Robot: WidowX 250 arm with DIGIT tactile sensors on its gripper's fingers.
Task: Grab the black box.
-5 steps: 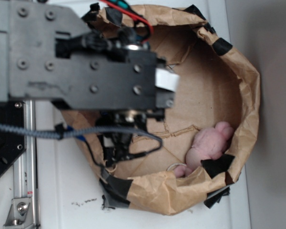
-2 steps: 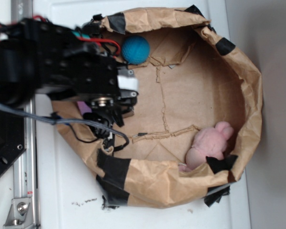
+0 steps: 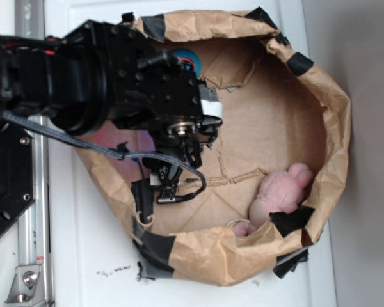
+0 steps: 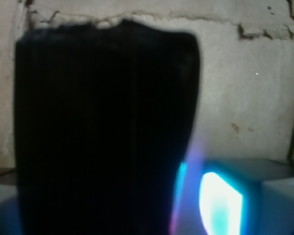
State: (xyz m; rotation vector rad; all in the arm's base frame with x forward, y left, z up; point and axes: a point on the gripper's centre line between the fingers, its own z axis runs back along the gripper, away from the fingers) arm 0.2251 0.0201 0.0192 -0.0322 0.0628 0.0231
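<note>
Arm has swung right across the paper-lined basin [image 3: 333,128] since a moment ago, now covering most of the blue ball [image 3: 191,59]. Black box [image 4: 105,132] fills the wrist view—likely between the fingers. Gripper [image 3: 173,176] spread or closed—cannot tell.

Pink plush toy [image 3: 280,195] lies inside the taped paper basin [image 3: 336,128].

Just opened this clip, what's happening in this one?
A WidowX arm reaches into a taped brown paper basket, its end effector low over the cardboard floor near the left wall. The wrist view is filled by a large dark blurred shape, possibly the black box, but that cannot be confirmed, nor whether the end effector is shut. A blue ball peeks out behind the arm, and a pink plush toy lies at the lower right.
</note>
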